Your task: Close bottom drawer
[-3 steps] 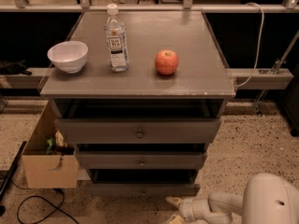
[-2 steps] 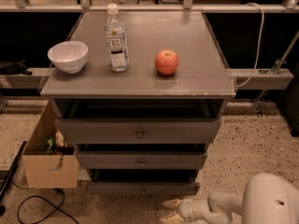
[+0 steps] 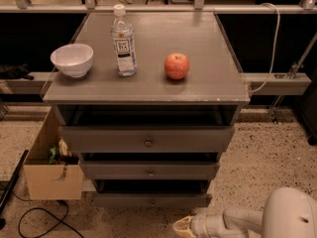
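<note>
The grey cabinet [image 3: 148, 90] has three drawers, all pulled out a little. The bottom drawer [image 3: 151, 200] is the lowest and narrowest, with a slim front panel and a small round knob; a dark gap shows above its front. The middle drawer [image 3: 149, 170] and the wide top drawer [image 3: 147, 139] sit above it. My gripper [image 3: 182, 226] is at the bottom edge of the view, low near the floor, just below and right of the bottom drawer's front, on the end of my white arm [image 3: 257, 221].
On the cabinet top stand a white bowl [image 3: 72, 59], a water bottle [image 3: 123, 41] and a red apple [image 3: 177, 66]. A cardboard box [image 3: 49, 170] sits on the floor at the left, with black cables [image 3: 34, 217] beside it. A white cable [image 3: 270, 43] hangs at the right.
My gripper has closed and barely moved, no nearer the bottom drawer's front. The drawers and the things on top have not moved.
</note>
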You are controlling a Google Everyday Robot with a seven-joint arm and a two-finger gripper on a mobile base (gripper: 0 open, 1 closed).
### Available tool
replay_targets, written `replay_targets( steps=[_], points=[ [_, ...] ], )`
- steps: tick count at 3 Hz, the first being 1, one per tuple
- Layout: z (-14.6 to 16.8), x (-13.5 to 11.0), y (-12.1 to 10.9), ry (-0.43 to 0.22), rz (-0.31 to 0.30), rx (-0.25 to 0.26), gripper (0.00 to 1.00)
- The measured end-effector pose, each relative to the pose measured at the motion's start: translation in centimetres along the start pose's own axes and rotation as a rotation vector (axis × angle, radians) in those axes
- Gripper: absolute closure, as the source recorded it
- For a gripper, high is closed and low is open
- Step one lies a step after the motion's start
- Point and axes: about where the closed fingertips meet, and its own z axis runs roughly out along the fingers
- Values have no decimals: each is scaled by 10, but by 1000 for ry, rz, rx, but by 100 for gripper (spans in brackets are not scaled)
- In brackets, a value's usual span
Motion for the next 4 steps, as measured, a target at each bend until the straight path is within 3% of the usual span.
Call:
replay_targets(
  steps=[2,3,4],
  points=[
    [22,6,-76,82,31,26,100],
    [23,3,-92,87,24,42,100],
    [23,3,-92,87,24,42,73]
  ],
)
